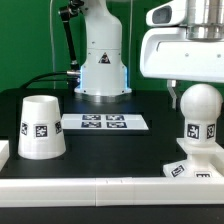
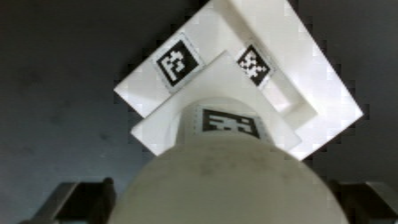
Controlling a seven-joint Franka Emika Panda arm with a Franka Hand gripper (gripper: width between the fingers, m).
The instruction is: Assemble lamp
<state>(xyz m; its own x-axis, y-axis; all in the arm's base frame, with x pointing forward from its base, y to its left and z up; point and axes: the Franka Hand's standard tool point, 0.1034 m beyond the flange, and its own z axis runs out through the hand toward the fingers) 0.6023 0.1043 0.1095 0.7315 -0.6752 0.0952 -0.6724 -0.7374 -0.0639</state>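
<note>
The round-topped bulb post (image 1: 200, 112) stands upright on the flared square base (image 1: 188, 168) at the exterior view's right, near the front. My gripper (image 1: 198, 100) reaches down over the post's round head, with a finger (image 1: 174, 96) against its side. In the wrist view the post (image 2: 222, 165) fills the middle, the base (image 2: 294, 70) lies beyond it, and dark fingers (image 2: 82, 200) sit close on both sides. The gripper looks shut on the post. The cone shade (image 1: 42, 128) stands alone at the exterior view's left.
The marker board (image 1: 104, 123) lies flat mid-table. The glossy robot pedestal (image 1: 102, 65) stands behind it. A white rail (image 1: 110, 190) runs along the table's front edge, right next to the base.
</note>
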